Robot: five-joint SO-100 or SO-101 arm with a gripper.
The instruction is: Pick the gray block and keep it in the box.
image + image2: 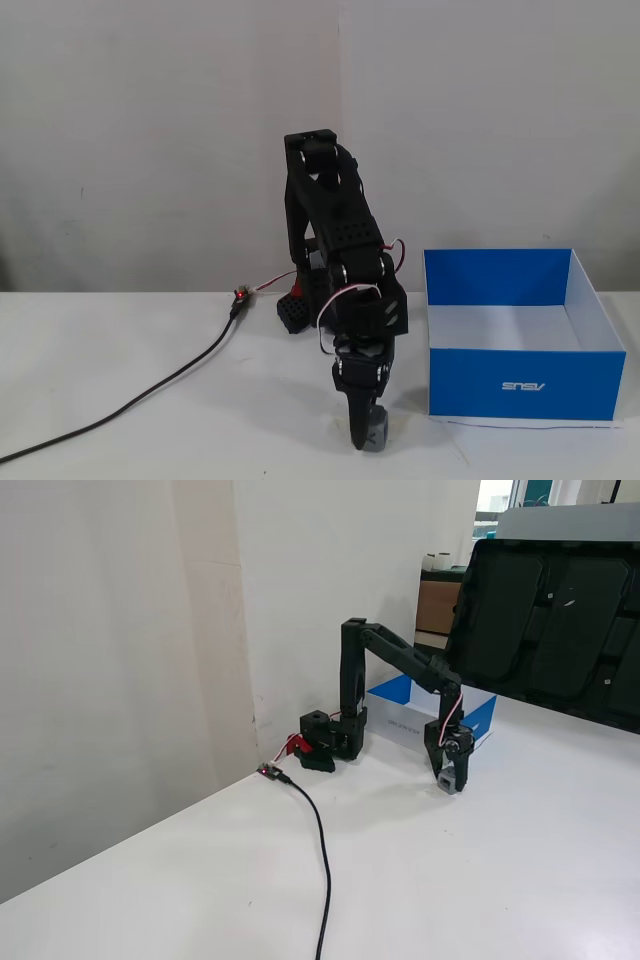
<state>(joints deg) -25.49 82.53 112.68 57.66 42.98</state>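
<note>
Nearest the front edge of the white table (150, 340) in a fixed view, the black two-finger gripper (366, 437) points straight down with its tips at the tabletop. The small gray block (375, 437) sits on the surface right at those tips, low between the black fingers and showing on their right side. The jaws stand narrow around it and appear to press on it, though the contact itself is too small to make out for certain. In a fixed view from the side, the same gray block (452, 783) lies at the bottom of the gripper (447, 780), on the table.

Just right of the gripper, apart from it, stands the rectangular blue cardboard box (520, 385) with a white inside and a small white logo on its front wall, near the table's right edge.

A black cable (150, 395) runs from the front left edge toward the arm's base (300, 300) at the back edge, against the white wall (150, 130).
</note>
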